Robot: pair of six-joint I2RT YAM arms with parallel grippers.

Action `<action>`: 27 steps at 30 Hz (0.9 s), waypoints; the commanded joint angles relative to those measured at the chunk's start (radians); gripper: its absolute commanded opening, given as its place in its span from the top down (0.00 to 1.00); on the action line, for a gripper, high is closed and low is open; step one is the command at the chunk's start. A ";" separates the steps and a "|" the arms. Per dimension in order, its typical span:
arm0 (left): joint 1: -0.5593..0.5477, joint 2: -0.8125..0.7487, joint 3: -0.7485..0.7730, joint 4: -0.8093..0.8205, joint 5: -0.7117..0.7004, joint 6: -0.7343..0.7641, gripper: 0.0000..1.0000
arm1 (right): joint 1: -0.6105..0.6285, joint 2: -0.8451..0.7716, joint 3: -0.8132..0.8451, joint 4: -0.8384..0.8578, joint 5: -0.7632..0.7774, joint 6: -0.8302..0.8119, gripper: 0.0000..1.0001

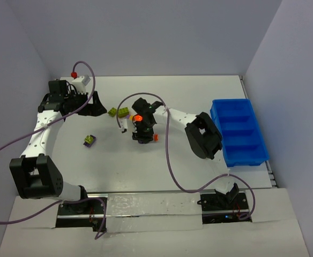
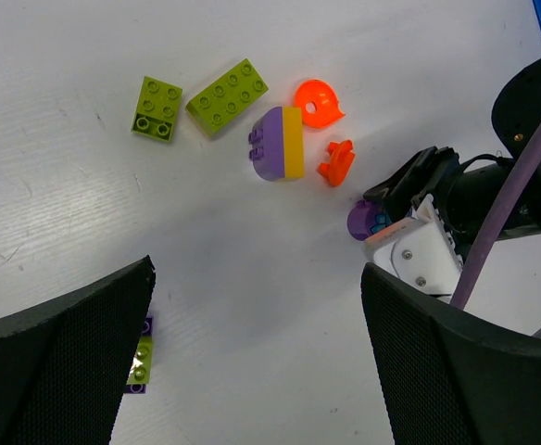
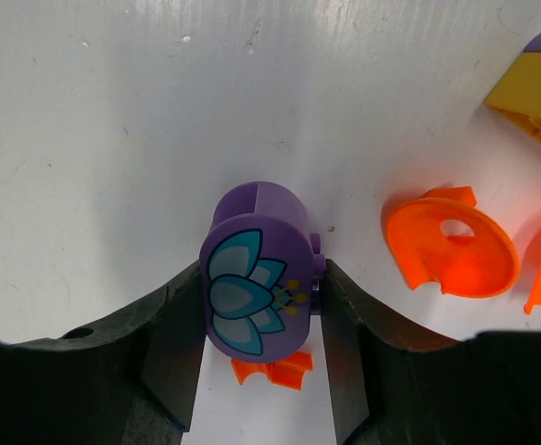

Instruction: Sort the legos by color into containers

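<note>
The white table [image 1: 199, 91] is faintly scuffed and scratched, and plain pale lilac-grey walls [image 1: 146, 32] box it in at the back and on both sides. The right gripper [image 3: 261, 278] is closed around a rounded purple piece [image 3: 257, 218] with a teal flower printed on its face, one black finger pressed to each side. I cannot tell whether the piece is lifted off the surface. A small orange bit [image 3: 272, 371] peeks out just under the purple piece. An orange ring [image 3: 451, 255] lies close beside the gripper, and a purple-and-yellow piece [image 3: 534, 88] sits a little beyond the ring.

The left gripper [image 2: 257, 278] hangs over the table with its fingers spread wide, gripping nothing. Ahead of it lie a square green brick [image 2: 157, 108] and a long green brick [image 2: 227, 95], near each other but apart. A small purple-and-green stack [image 2: 141, 357] sits on the table well below its fingers.

The blue tray [image 1: 231, 101] lies well away from both grippers, by the table's right edge, beyond the right arm's elbow. Purple cables [image 1: 170, 160] loop off both arms.
</note>
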 commanded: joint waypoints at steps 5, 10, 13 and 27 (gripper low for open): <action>0.001 -0.014 0.054 0.002 0.012 0.001 0.01 | -0.010 -0.173 -0.083 -0.012 -0.017 0.035 0.84; 0.002 -0.022 0.054 -0.002 0.008 -0.002 0.01 | -0.072 -0.296 -0.079 -0.081 -0.020 0.056 0.86; 0.001 -0.033 0.049 0.001 -0.004 0.004 0.01 | -0.153 -0.354 -0.063 -0.120 -0.019 0.055 0.86; 0.001 -0.014 0.063 0.013 -0.002 0.004 0.01 | -0.735 -0.329 0.094 -0.262 0.060 -0.045 0.89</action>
